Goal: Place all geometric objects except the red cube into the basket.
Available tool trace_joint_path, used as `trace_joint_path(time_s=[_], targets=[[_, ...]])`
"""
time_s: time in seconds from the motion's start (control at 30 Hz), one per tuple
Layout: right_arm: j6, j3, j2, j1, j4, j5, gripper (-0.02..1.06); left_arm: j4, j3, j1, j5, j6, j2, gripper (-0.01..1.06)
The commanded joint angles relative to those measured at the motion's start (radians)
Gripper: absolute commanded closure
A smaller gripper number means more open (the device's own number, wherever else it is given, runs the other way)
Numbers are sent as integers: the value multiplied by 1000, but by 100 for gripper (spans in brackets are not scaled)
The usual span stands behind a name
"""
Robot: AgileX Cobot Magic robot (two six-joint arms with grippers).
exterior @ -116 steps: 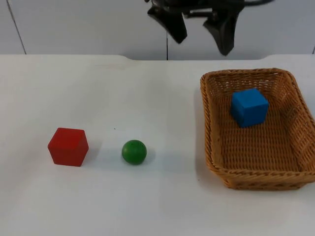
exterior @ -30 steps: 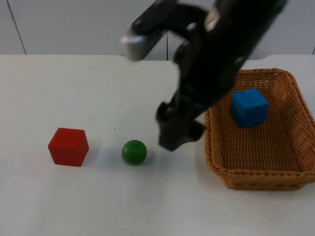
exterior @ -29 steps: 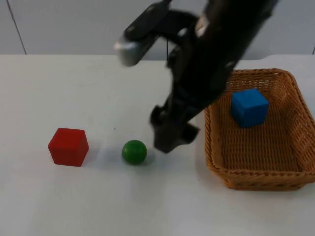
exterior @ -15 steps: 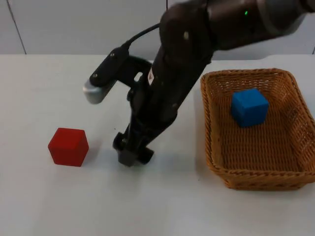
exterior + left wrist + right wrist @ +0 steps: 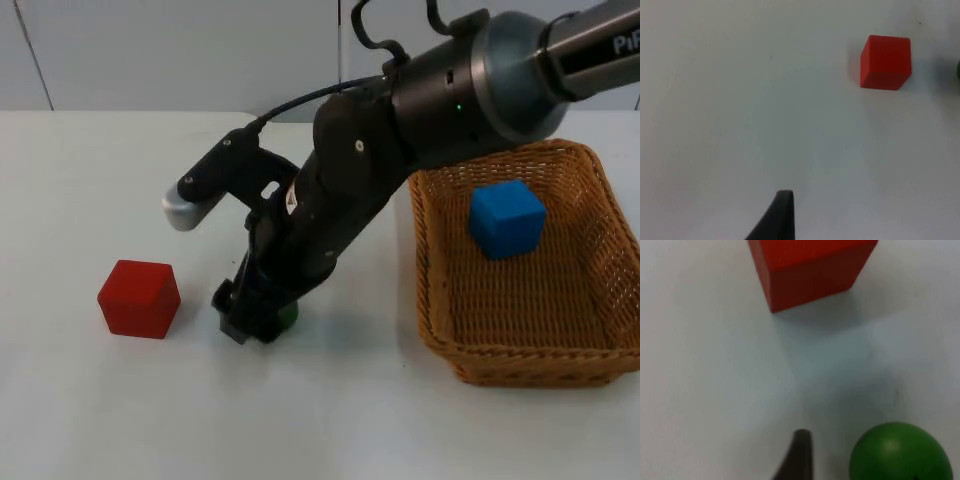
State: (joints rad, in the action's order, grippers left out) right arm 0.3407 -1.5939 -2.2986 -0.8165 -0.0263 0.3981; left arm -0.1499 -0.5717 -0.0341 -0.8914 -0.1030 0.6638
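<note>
At six o'clock of the desk (image 5: 90, 400), the right gripper (image 5: 255, 318) straddles the green ball (image 5: 900, 452), fingers apart; smooth, hard, it'll roll—pinch across its widest middle; left arm waits.

The big black right arm (image 5: 400, 150) covers almost all of the green ball (image 5: 288, 316) in the top view. Just a thin green bit peeks out beside the right gripper (image 5: 248, 318). From above you cannot tell how wide its jaws stand. In the right wrist view the ball (image 5: 900, 452) is cut off by the picture's edge, and so is the red cube (image 5: 807, 267). In the left wrist view a dark speck (image 5: 958, 70) sits right at the edge, too small to tell what it is.
</note>
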Motion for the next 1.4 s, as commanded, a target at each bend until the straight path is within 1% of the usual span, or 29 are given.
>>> trace_joint_path(time_s=[0.0, 0.03, 0.07, 0.1, 0.17, 0.27, 0.37, 0.43, 0.8, 0.87, 0.9, 0.93, 0.97, 1.0, 1.03, 1.1, 1.13, 1.17, 1.23, 1.27, 1.3, 1.37], targets=[[-8, -5, -1, -6, -3, -20, 36, -1, 1, -2, 5, 7, -6, 0], [-8, -5, -1, -6, -3, -18, 42, -1, 1, -2, 5, 7, -6, 0], [-8, -5, -1, -6, -3, -18, 42, -1, 1, -2, 5, 7, -6, 0], [-8, -5, -1, -6, -3, -18, 48, -1, 1, -2, 5, 7, -6, 0], [-8, -5, -1, -6, -3, -18, 54, -3, 1, -2, 5, 7, -6, 0], [-8, -5, -1, -6, -3, -18, 50, -4, 1, -2, 5, 7, -6, 0], [-8, -5, -1, -5, -3, -20, 38, -7, 1, -2, 5, 7, -6, 0], [-8, -5, -1, -5, -3, -20, 34, -7, 1, -2, 5, 7, -6, 0], [-18, -5, -51, 5, -3, -13, 34, -16, 1, -2, 5, 7, -6, 0], [-18, -5, -55, 6, -3, -17, 36, -19, 1, -2, 5, 5, -6, 0], [-18, -5, -55, 6, -3, -24, 40, -17, 1, -2, 7, 3, -6, 0], [-18, -5, -48, 6, -3, -29, 47, -19, 1, -2, 7, 3, -6, 0], [-18, -5, -48, 6, -3, -29, 47, -19, 1, -2, 7, 3, -6, 0], [-18, -5, -43, 6, -3, -32, 55, -21, 1, -2, 7, 3, -6, 0], [-18, -5, -30, 6, -3, -28, 66, -21, 1, -2, 7, 3, -6, 0], [-20, -5, 6, 6, -3, -8, 92, -21, 1, -2, 7, 3, -6, 0], [-20, -5, 6, 6, -3, -8, 92, -21, 1, -2, 7, 3, -6, 0], [-31, -5, 57, 6, -3, 30, 104, -23, 1, -2, 7, 3, -6, 0], [-42, -5, 138, 6, -3, 86, 105, -23, 1, -2, 7, 3, -6, 0], [-46, -5, 187, 6, -3, 130, 105, -23, 1, -2, 7, 3, -6, 0], [-46, -5, 187, 6, -3, 130, 105, -23, 1, -2, 7, 3, -6, 0], [-64, -1, 278, 6, 2, 201, 105, -23, 1, -2, 7, 3, -6, 0]])
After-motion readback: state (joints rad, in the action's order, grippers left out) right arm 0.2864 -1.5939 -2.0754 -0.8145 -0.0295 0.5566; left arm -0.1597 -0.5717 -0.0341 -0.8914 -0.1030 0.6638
